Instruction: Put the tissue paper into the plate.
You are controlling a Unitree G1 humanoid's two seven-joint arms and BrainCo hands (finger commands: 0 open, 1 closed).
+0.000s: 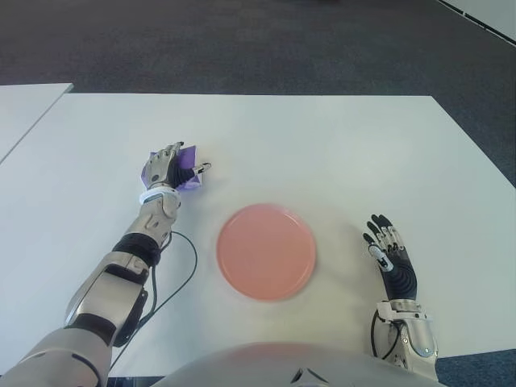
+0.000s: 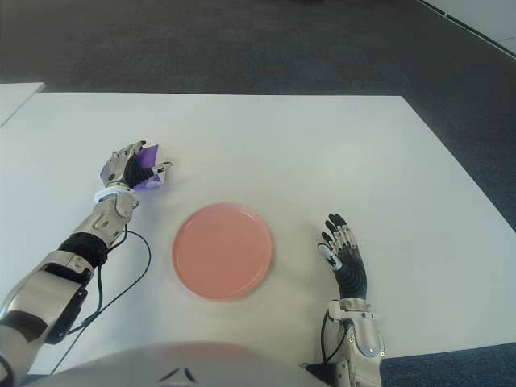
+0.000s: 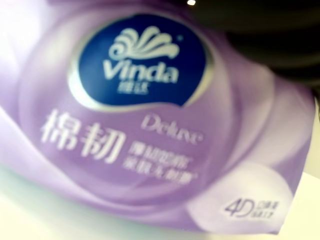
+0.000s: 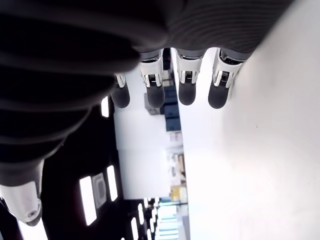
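— Left hand (image 1: 171, 168): where is it, and what has it got?

— It reaches out over the white table (image 1: 339, 153), well to the left of the plate (image 1: 266, 251) and a bit farther from the robot. Its fingers are curled over a purple tissue pack (image 1: 189, 175), thumb sticking out toward the plate side. Whether the pack is lifted or on the table cannot be told.

— What is the pack like?

— Soft glossy plastic wrap, lilac with a dark blue oval badge (image 3: 145, 60) and white lettering; it fills the left wrist view.

— And the plate?

— Round, flat, salmon pink, with a low rim and a smooth matte face. Nothing lies in it. It sits in front of the robot, between the 2 hands.

— Right hand (image 1: 389, 256)?

— It shows to the right of the plate, near the table's front edge, palm sideways with 4 fingers (image 4: 187, 91) straight and spread, holding nothing.

— Surroundings?

— Dark grey carpet (image 1: 242, 40) beyond the far edge, and a corner of a 2nd white table (image 1: 24, 109) on the left. A black cable (image 1: 181, 274) loops by the left forearm. Bare tabletop lies between the pack and the plate.
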